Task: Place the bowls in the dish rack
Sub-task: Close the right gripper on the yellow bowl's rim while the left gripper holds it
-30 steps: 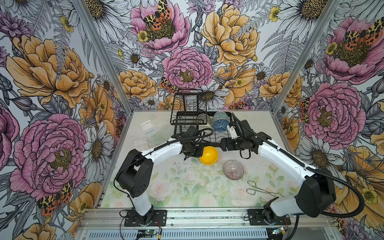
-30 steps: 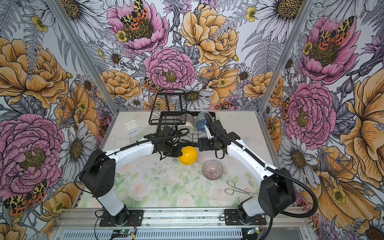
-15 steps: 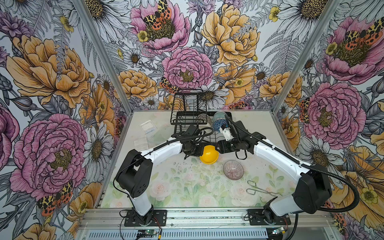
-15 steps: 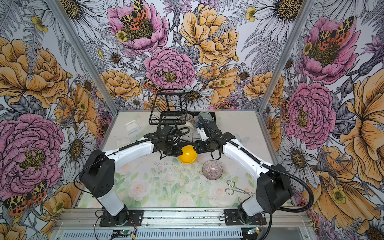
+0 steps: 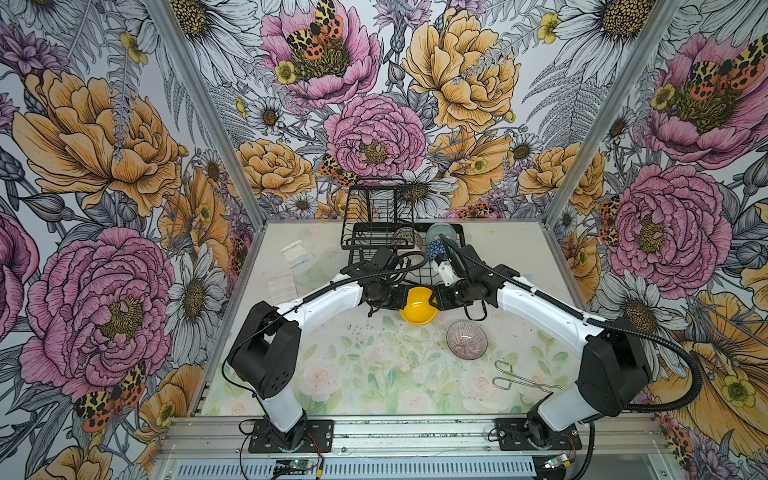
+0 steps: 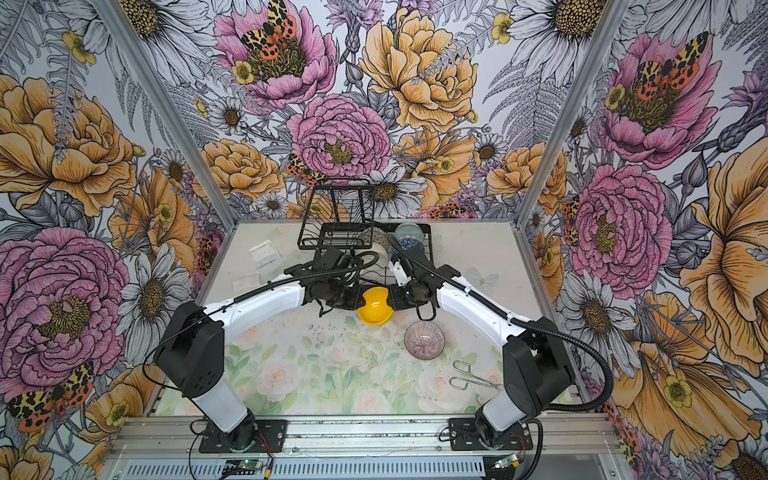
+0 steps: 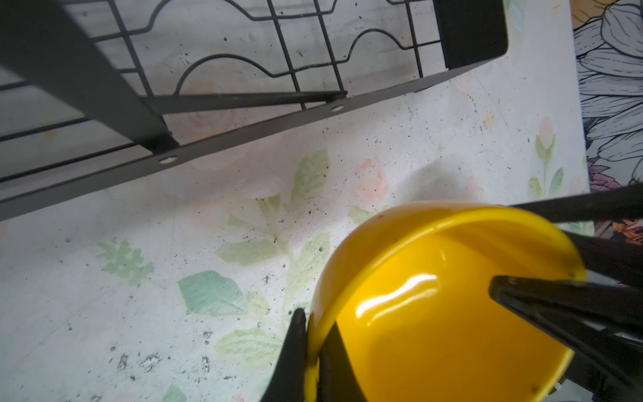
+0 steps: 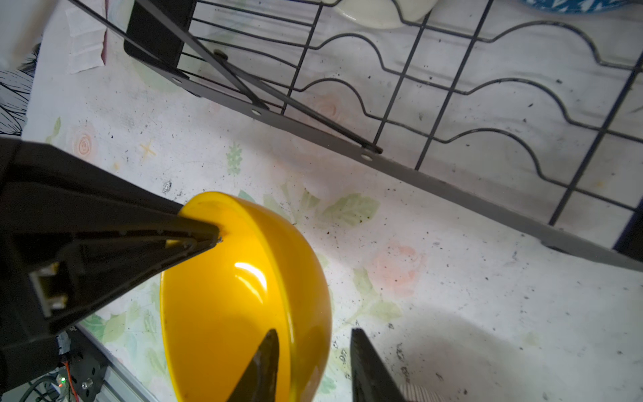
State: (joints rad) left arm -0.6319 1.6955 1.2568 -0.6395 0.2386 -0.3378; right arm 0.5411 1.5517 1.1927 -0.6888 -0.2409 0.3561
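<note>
the right gripper (image 8: 315, 332) has been brought off the dish rack (image 8: 452, 87) to the yellow bowl (image 8: 243, 313), its jaws narrowed but parted: one finger inside the wall, one just outside, a gap left. the opposite rim is pinched tight by the left gripper (image 7: 313, 323), the bowl held tilted on edge. just beyond both fingertips the rack's front rail stands in the way, with the cream bowl (image 8: 382, 14) and blue bowl (image 5: 436, 251) further in. in front of the right wrist, on the near side, the mauve bowl (image 5: 466, 339) is seen, tongs (image 5: 519, 376) nearer still.
</note>
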